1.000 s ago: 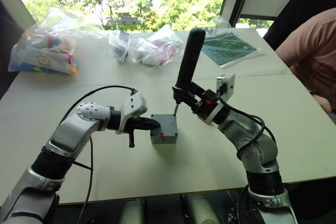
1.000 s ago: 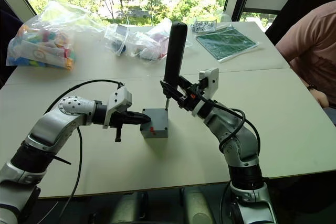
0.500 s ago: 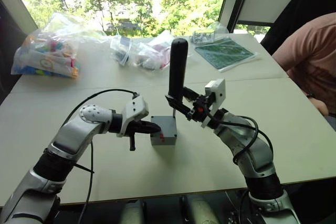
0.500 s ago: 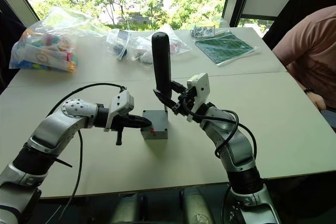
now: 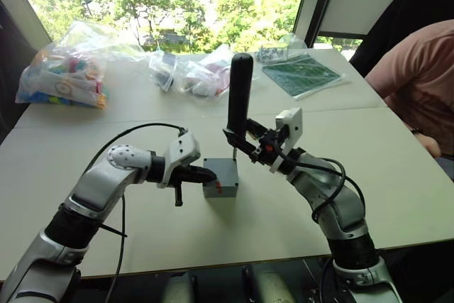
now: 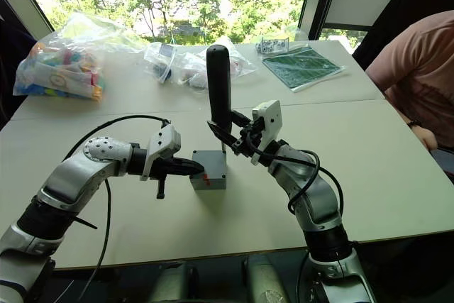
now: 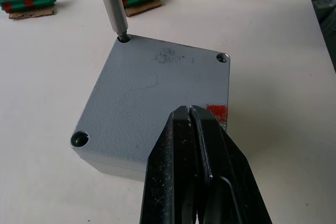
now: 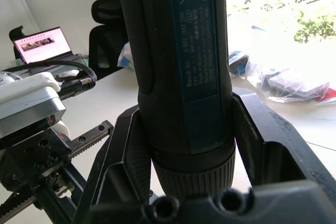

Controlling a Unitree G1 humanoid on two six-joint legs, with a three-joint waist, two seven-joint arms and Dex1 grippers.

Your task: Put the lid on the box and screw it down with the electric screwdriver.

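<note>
The lid [image 7: 157,93] already sits flush on the box [image 5: 221,178] mid-table [image 5: 397,168]. The right end effector [image 5: 245,141], clamped on the screwdriver [image 5: 239,97], has the bit in one corner hole; the left end effector [image 7: 191,129], fingers together, presses the lid. Three corners seemingly remain.

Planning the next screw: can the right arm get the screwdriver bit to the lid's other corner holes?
Probably yes. The electric screwdriver bit already sits in one corner of the lid; two other holes lie uncovered, and the left tool presses one edge.
</note>
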